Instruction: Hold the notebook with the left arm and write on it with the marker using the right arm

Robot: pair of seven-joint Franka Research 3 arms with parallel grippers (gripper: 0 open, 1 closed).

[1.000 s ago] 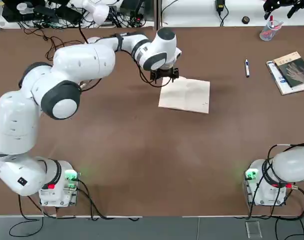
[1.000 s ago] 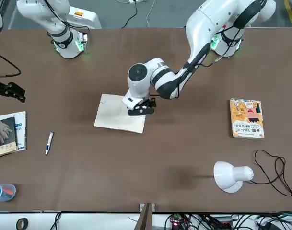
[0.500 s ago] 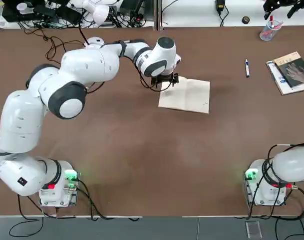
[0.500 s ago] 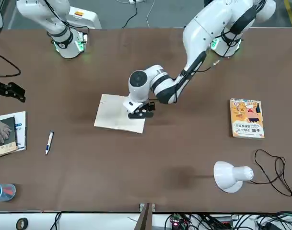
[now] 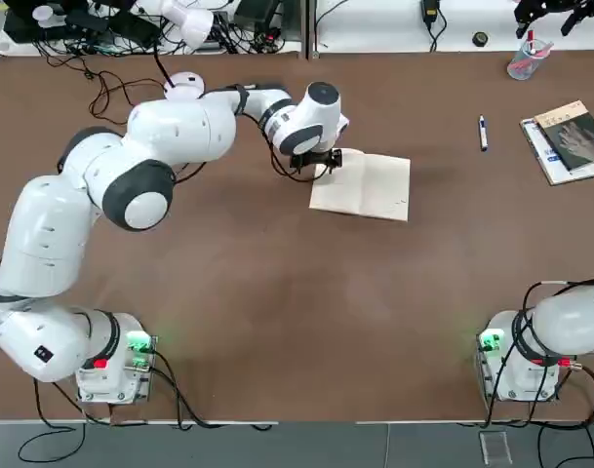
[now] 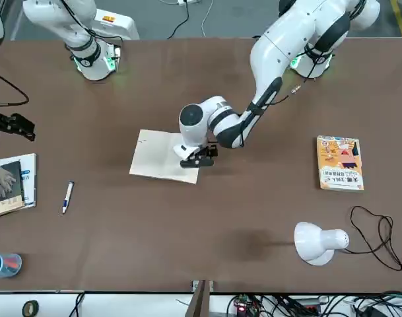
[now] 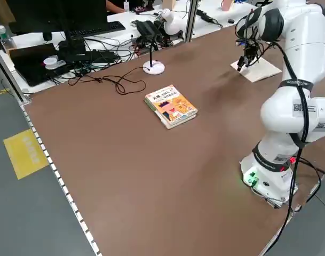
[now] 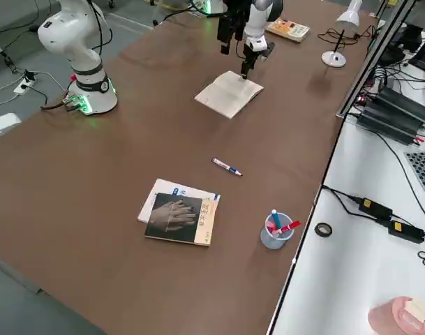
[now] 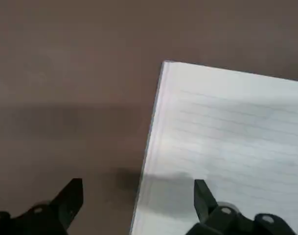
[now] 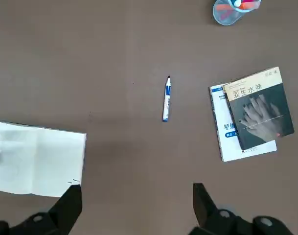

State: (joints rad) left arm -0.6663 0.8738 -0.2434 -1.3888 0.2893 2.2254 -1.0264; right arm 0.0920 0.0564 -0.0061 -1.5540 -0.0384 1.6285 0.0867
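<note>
The left arm's black two-finger end effector hangs low over the left edge of the thin cream-white rectangular notebook, which lies open and flat on the brown desk. In the left wrist view its fingers stand wide apart, one fingertip above the lined page and the other above the bare desk, so the notebook's edge runs between them. Nothing is clamped; whether the fingertips touch the paper cannot be told. A small dark scribble marks the page's corner nearest the robot's right side.

The small slim whitish marker with dark ends lies alone on the desk, well apart from the notebook toward the robot's right and a little farther from the bases. Just beyond it rest a dark-covered book picturing a hand and a clear cup of pens.

The right arm is parked high above its base. Its wrist view shows the right end effector with fingers spread wide and empty, looking down on marker, notebook and book far below.
</note>
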